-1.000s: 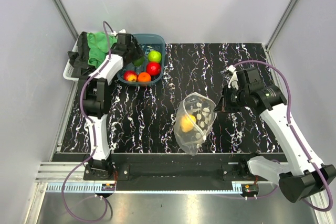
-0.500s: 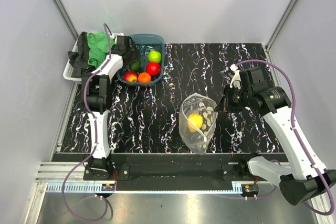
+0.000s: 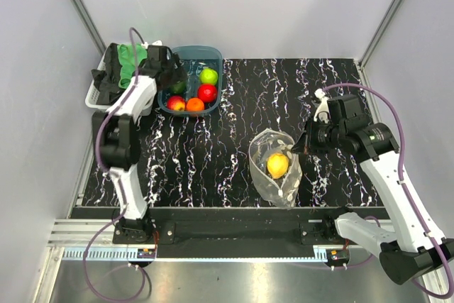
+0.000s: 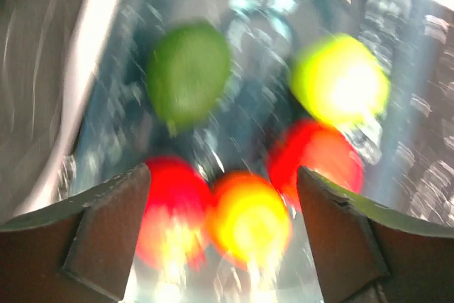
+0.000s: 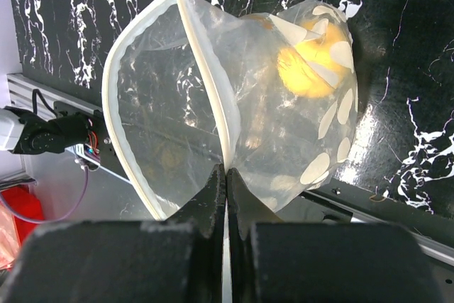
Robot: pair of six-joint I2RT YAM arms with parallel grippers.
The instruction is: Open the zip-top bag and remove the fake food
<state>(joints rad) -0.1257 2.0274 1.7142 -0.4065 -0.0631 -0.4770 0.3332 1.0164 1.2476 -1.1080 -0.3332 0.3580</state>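
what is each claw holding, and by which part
Right claw pinches the zip-top bag by its white mouth rim. Left claw is open over the teal tub, holding nothing.

fake food [image 4: 188, 76] blurred, L wrist cam

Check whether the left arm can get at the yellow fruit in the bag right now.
Probably yes. The right gripper pinches the zip-top bag by its rim, the mouth gapes, and the yellow fruit lies inside. The left gripper is open over the teal tub, and nothing stands between.

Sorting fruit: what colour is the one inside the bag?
Yellow fruit; right wrist view shows best.
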